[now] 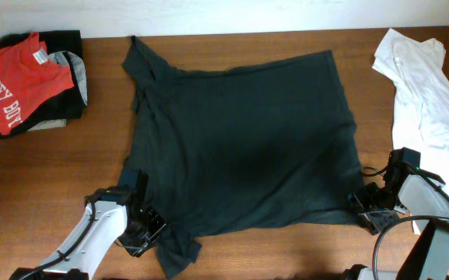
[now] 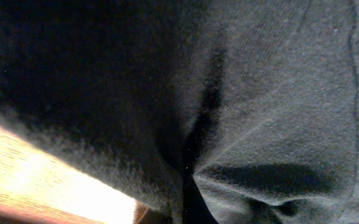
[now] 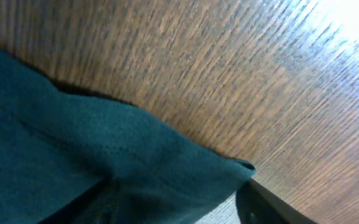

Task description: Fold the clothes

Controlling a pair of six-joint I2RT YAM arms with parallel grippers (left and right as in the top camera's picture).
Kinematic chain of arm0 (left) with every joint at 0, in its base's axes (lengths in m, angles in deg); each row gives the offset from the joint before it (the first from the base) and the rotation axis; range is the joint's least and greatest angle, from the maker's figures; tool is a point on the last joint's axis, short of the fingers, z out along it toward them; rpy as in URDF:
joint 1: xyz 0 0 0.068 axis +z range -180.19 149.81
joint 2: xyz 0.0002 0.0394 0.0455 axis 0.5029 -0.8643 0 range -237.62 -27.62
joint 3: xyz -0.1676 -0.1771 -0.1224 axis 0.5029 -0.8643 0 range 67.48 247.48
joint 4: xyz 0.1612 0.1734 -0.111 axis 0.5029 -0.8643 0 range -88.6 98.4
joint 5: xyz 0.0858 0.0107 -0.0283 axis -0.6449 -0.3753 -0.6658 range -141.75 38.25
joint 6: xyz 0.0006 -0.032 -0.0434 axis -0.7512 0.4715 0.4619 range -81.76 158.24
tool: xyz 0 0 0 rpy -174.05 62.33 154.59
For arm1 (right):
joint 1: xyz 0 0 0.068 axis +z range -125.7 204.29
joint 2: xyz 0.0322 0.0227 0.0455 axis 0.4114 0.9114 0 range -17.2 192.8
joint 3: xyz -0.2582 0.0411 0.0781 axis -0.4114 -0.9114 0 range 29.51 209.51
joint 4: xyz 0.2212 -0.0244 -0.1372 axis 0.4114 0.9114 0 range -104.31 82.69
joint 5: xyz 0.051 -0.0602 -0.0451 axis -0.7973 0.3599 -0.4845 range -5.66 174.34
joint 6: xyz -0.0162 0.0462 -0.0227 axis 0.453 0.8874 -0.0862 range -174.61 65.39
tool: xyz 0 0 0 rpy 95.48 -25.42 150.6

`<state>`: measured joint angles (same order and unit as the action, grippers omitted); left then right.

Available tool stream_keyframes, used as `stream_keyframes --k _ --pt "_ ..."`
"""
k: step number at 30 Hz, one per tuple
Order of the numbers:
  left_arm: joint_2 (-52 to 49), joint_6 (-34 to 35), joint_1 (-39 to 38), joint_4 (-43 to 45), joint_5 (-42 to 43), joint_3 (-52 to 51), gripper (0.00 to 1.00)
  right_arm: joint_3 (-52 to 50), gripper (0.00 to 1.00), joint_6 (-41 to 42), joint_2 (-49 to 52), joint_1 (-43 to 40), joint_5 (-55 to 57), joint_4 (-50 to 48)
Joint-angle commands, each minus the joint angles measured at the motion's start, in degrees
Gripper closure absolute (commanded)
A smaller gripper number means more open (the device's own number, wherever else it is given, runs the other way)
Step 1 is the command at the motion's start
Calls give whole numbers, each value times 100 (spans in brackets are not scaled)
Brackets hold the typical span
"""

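Matt soft cloth T-shirt [image 1: 247,155], grained wood table [image 1: 232,253].

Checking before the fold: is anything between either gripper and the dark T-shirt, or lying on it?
Nothing visible. The left gripper sits at the near left corner of the dark T-shirt, the right gripper at its near right corner. The red T-shirt and white shirt lie apart from it, to either side.

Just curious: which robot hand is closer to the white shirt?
Right. The right gripper sits near the white shirt; the left gripper is across the dark T-shirt.
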<state>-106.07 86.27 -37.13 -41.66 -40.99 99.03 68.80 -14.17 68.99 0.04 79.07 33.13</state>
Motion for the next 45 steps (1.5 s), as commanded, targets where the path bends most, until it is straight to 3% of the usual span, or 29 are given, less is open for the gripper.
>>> stream_keyframes --k 1,3,4,7,9,12,16,21,27,34,35,36,37,38,39,41,42,43,44,45 --pt "-116 37 13 -9 -256 -184 99 -267 66 74 74 -20 227 -61" --pt "-114 33 13 -9 -98 -184 99 -264 91 116 74 -22 254 -52" --pt "-114 33 13 -52 98 -177 99 -262 96 345 72 -22 293 33" --pt "-13 -66 9 -470 138 -20 99 -9 96 358 61 -26 483 398" --pt "595 -138 9 -861 -96 251 99 601 96 356 61 -26 881 1150" --pt "1604 -138 9 -758 -638 804 99 1032 96 358 61 -26 800 1322" --pt "1628 -136 9 302 -859 837 99 1401 96 354 61 -15 313 938" --pt "1495 -138 9 1952 -1985 835 99 1399 96 337 63 258 -284 -210" --pt "-365 -138 9 4439 -1982 835 99 1399 96 339 81 852 -136 -2100" --pt "-1620 -195 9 5709 -2170 837 99 1399 96 87 485 855 136 -3453" --pt "-1740 -570 9 6026 -2173 837 93 1399 93 24 577 855 142 -3467" --pt "-1790 -835 9 6199 -2175 837 83 1399 69 22 629 855 140 -3445" --pt "-1797 -1298 11 6463 -2181 837 55 1399 22 -109 667 855 116 -3442" --pt "-1797 -1561 28 6590 -2175 868 21 1408 1 -188 664 852 96 -3418" --pt "-1766 -1878 85 6439 -2159 1029 1 1541 1 -522 662 844 57 -3233" --pt "-1458 -1969 243 4850 -2157 1751 1 2452 1 -1228 654 844 76 -1873" --pt "-1207 -1969 308 3368 -2175 2334 1 2865 2 -1526 654 850 20 -1215" --pt "-1115 -1965 332 2461 -2109 2643 1 3038 6 -1821 654 850 -426 -811" --pt "-1121 -1967 332 1687 -1751 2754 11 3036 31 -1818 697 861 -579 -599" --pt "-1176 -1967 332 1410 -1593 2754 27 3014 52 -1818 761 903 -662 -459"
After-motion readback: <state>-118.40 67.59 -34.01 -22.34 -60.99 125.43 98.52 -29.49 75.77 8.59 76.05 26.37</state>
